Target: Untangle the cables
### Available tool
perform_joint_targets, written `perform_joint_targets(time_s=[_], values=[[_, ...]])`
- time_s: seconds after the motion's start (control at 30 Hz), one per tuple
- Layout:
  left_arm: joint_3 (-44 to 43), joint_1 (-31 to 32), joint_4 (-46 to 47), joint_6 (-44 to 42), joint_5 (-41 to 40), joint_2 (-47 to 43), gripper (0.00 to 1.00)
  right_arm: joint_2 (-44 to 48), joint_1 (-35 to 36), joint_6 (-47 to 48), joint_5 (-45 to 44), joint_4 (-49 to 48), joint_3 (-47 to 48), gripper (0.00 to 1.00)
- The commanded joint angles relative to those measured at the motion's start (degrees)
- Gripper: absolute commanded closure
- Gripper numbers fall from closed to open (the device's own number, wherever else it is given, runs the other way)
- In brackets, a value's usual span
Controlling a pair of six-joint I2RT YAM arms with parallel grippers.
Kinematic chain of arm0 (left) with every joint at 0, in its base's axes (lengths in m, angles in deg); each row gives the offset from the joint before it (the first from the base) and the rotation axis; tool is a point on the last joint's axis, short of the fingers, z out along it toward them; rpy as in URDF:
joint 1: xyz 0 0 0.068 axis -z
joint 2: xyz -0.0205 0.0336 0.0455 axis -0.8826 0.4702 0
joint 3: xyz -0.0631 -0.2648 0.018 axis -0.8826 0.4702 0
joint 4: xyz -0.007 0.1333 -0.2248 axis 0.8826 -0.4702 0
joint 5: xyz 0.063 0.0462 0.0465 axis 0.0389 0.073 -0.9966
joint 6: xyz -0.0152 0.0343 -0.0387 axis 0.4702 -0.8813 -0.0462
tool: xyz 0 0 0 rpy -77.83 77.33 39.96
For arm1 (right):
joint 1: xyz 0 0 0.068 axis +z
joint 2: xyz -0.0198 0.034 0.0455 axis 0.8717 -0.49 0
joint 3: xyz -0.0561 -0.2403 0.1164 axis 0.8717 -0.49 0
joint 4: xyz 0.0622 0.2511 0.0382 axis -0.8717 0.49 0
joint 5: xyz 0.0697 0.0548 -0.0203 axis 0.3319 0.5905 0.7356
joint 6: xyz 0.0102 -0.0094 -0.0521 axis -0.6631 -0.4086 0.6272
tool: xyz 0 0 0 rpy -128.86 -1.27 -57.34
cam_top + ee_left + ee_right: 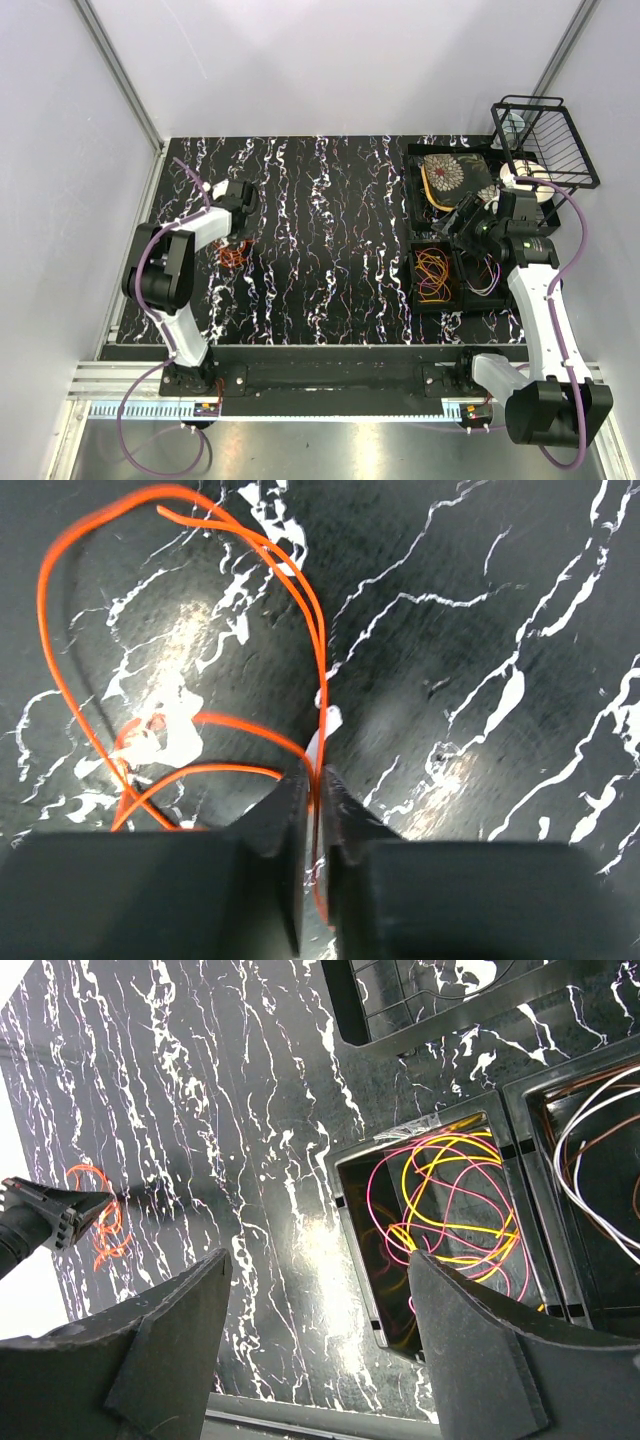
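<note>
An orange cable (60, 680) lies looped on the black marbled table at the left; it also shows in the top view (232, 256) and the right wrist view (103, 1230). My left gripper (318, 780) is shut on a strand of this orange cable, low over the table (243, 200). My right gripper (318, 1260) is open and empty, held above the black bins at the right (470, 215). A bin (350, 1230) holds tangled pink and yellow cables (450, 1220). The neighbouring bin holds white and brown cables (600, 1160).
A black tray (412, 170) with a patterned cloth sits at the back right. A black wire basket (545, 140) stands at the far right corner beside a white roll (520, 175). White walls enclose the table (320, 220).
</note>
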Motion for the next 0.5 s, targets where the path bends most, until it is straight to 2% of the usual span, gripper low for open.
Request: perform_joint_targets(time_s=[0.0, 0.1, 0.23, 0.33, 0.47], values=[[-3.0, -0.4, 1.0, -0.7, 1.6, 1.2, 1.00, -0.2, 0.1, 0.7, 1.9, -1.9, 0.2, 0.23], [-3.0, 0.1, 1.0, -0.8, 2.6, -0.2, 1.00, -0.1, 0.1, 0.5, 2.4, -1.4, 1.1, 0.23], [-4.6, 2.6, -0.8, -2.1, 7.6, -6.9, 1.00, 0.8, 0.1, -0.1, 4.3, -1.3, 2.2, 0.23], [-8.7, 5.4, -1.4, -4.9, 15.2, -11.5, 1.00, 1.9, 0.1, -2.2, 11.0, -4.8, 2.1, 0.23], [-16.7, 13.7, -5.4, -11.1, 19.3, -16.7, 1.00, 3.1, 0.1, -9.3, 26.0, -14.5, 0.2, 0.22]])
